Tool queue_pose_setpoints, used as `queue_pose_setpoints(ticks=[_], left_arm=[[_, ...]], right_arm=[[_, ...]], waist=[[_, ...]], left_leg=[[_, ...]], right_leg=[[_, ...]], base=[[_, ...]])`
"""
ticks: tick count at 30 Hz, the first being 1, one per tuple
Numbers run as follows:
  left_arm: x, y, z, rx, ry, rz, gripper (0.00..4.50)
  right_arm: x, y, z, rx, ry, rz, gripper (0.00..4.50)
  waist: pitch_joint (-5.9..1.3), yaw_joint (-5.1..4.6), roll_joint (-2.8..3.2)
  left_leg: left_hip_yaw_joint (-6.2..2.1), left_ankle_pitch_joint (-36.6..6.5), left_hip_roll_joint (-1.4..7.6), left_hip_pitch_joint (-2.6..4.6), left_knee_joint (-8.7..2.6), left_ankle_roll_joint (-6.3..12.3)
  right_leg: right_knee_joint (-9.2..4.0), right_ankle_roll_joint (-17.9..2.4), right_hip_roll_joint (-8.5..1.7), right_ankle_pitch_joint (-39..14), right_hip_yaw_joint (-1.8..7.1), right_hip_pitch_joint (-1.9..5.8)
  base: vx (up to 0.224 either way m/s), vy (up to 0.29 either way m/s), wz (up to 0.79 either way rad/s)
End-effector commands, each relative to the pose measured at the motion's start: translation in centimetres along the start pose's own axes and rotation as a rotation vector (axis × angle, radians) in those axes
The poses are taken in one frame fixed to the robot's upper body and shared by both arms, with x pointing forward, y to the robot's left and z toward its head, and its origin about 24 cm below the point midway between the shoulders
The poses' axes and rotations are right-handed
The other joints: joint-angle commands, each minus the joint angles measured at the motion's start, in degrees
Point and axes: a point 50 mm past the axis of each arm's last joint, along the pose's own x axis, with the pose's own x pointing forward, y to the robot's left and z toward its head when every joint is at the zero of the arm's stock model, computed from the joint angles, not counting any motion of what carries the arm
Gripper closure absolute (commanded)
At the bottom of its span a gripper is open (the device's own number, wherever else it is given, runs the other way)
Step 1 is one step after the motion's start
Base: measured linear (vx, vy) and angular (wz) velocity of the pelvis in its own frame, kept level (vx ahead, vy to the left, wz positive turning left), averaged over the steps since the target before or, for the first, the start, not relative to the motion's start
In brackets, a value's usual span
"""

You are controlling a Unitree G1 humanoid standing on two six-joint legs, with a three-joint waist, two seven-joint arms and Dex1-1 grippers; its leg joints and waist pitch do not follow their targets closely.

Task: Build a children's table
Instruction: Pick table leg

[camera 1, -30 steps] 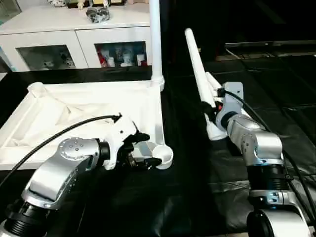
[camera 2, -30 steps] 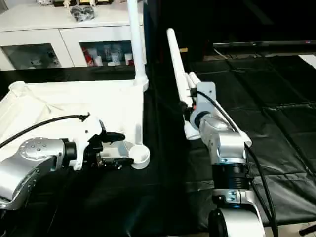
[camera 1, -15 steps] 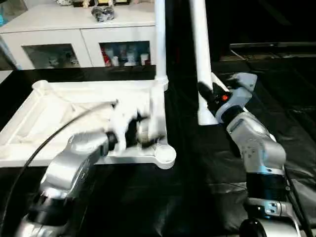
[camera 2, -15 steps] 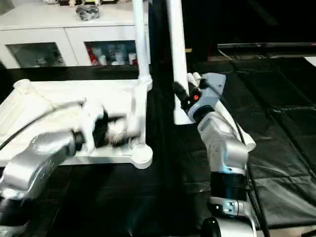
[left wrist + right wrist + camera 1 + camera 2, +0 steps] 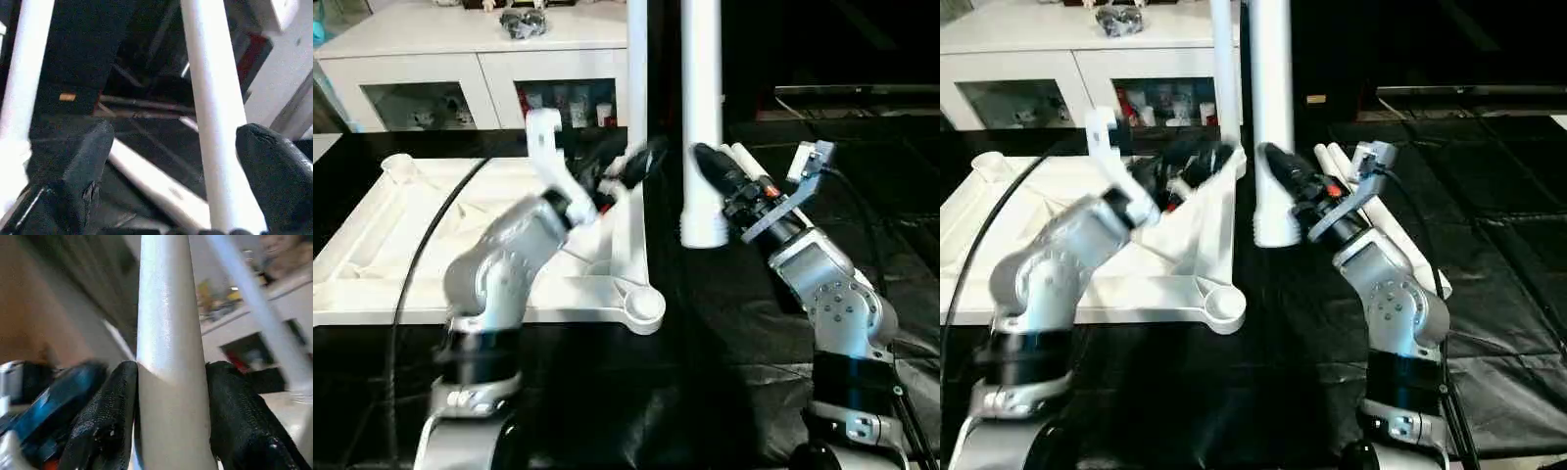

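The children's table top (image 5: pixel 372 245) lies upside down on the left, with an empty round socket (image 5: pixel 644 305) at its near right corner. One white leg (image 5: pixel 636 78) stands upright in the far right corner. My right gripper (image 5: pixel 703 162) is shut on a second leg (image 5: pixel 703 108) and holds it upright, its wide end hanging above the black mat. In the right wrist view both fingers (image 5: pixel 107 411) press that leg (image 5: pixel 168 333). My left gripper (image 5: pixel 641 164) is raised beside the standing leg, open, and the held leg (image 5: pixel 215 137) shows between its fingers (image 5: pixel 83 161).
More white legs (image 5: pixel 1330 157) lie on the black mat (image 5: pixel 881 196) behind my right gripper. A white cabinet with glass doors (image 5: pixel 440 59) stands at the back. A black cable (image 5: pixel 421 255) runs over the table top along my left arm.
My right gripper lifted its leg off the mat and turned it upright. My left arm rose from the near corner socket to the far right corner.
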Motion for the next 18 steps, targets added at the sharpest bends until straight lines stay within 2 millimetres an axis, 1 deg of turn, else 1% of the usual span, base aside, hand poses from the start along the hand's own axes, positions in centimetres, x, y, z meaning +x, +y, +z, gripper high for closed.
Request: queue_pose_setpoints(ticks=[1,4,8,9,10,12,16,17,18], left_arm=[[0.4,-0.1,0.2,-0.076,-0.010,-0.011,0.00],[1.1,-1.0,0.2,-0.140,-0.008,-0.072,0.00],[1.3,-1.3,0.3,-0.183,-0.010,-0.107,0.00],[1.5,-1.6,0.3,-0.199,-0.006,-0.133,0.00],[1.6,-1.8,0.3,-0.213,-0.001,-0.154,0.00],[1.8,-1.9,-0.1,-0.216,0.023,-0.166,0.00],[1.9,-1.8,-0.4,-0.226,0.039,-0.160,0.00],[1.9,-1.9,-0.3,-0.256,0.026,-0.172,0.18],[1.9,-1.9,-0.3,-0.256,0.026,-0.172,0.28]], right_arm=[[-0.1,0.7,-0.2,0.007,0.016,0.066,2.72],[-0.1,1.3,-0.7,0.019,0.048,0.130,2.72],[-0.1,1.6,-0.9,0.020,0.071,0.158,2.72],[-0.2,1.8,-1.1,0.018,0.088,0.171,2.72],[-0.3,1.9,-1.3,0.016,0.105,0.184,2.72],[-0.4,2.2,-1.6,0.000,0.138,0.204,2.72],[-0.6,2.3,-1.9,-0.012,0.158,0.218,2.72],[-0.8,2.4,-2.0,0.000,0.171,0.232,2.72],[-0.8,2.4,-2.0,0.000,0.171,0.232,2.72]], waist=[[-4.24,0.56,-1.25],[-4.19,1.19,-1.33],[-4.09,1.28,-1.49],[-4.08,1.34,-1.34],[-4.08,1.39,-1.43],[-4.10,1.42,-1.42],[-4.04,1.45,-1.50],[-4.03,1.44,-1.37],[-3.99,1.49,-1.51]], left_leg=[[-0.05,-2.93,0.93,-0.13,-3.15,4.06],[-0.02,-3.02,1.03,-0.03,-3.16,3.64],[-0.08,-3.05,1.01,-0.14,-3.25,3.49],[-0.12,-3.03,1.03,-0.20,-3.25,3.42],[-0.12,-2.97,1.00,-0.19,-3.27,3.30],[-0.10,-2.95,0.97,-0.12,-3.22,3.29],[-0.15,-3.43,0.99,-0.18,-3.31,3.01],[-0.18,-3.42,0.99,-0.20,-3.33,2.93],[-0.16,-3.44,0.98,-0.25,-3.31,2.84]], right_leg=[[-3.88,-11.10,-2.95,-7.13,2.22,3.61],[-3.96,-10.98,-2.97,-7.82,2.27,3.52],[-4.01,-10.51,-2.99,-7.98,2.26,3.60],[-4.05,-10.37,-3.10,-8.16,2.28,3.62],[-4.08,-10.13,-3.03,-8.23,2.27,3.66],[-4.15,-9.54,-2.94,-8.26,2.26,3.63],[-4.30,-9.18,-3.08,-9.45,2.26,3.68],[-4.27,-9.18,-3.07,-9.48,2.26,3.65],[-4.33,-9.17,-3.07,-9.49,2.25,3.74]], base=[[0.000,0.000,0.00],[0.000,0.000,0.00],[0.000,0.000,0.00],[0.000,0.000,0.00],[0.000,0.000,0.00],[0.000,0.000,0.00],[0.000,0.000,0.00],[0.000,0.000,0.00],[0.000,0.000,0.00]])
